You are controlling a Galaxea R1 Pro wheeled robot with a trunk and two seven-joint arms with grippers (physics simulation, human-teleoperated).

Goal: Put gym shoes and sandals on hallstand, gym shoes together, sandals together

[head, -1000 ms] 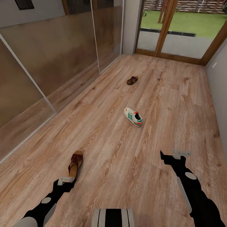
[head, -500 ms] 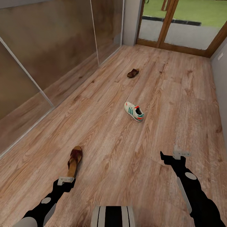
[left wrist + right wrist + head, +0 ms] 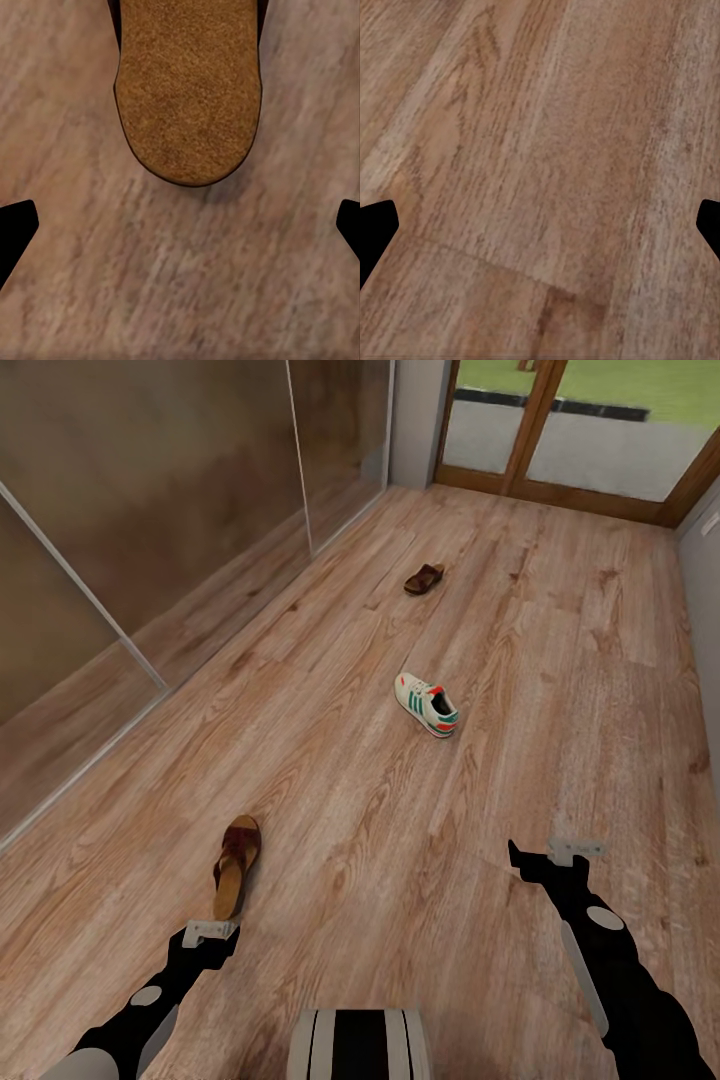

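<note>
Head view: corridor floor [image 3: 560, 690], wood-grain planks, runs up to a glass door [image 3: 590, 430] at the far end, glossy brown wall panels [image 3: 150, 490] along the left side. Three shoes lie on the floor, well apart from each other. Near sandal [image 3: 234, 865] – dark brown straps, tan insole – lies just ahead of the left gripper [image 3: 207, 933], heel end toward it, not touching. One gym shoe [image 3: 427, 704], white with green stripes and a red-orange tongue, sits mid-floor, upright on its sole, toe pointing left and away. Far sandal [image 3: 424, 578] lies further up the corridor toward the door; small there, so probably upright, hard to be sure.

Left wrist view: sandal's tan heel [image 3: 187, 90] sits on the floor ahead of the left gripper [image 3: 180, 232], fingertips [image 3: 16, 225] wide apart at both edges, nothing between them but floor.

Right gripper [image 3: 555, 855] hangs over bare floor, well right of the gym shoe. Right wrist view: right gripper [image 3: 540, 232] spread too, fingertips [image 3: 375, 225] far apart – only planks between them.
</note>
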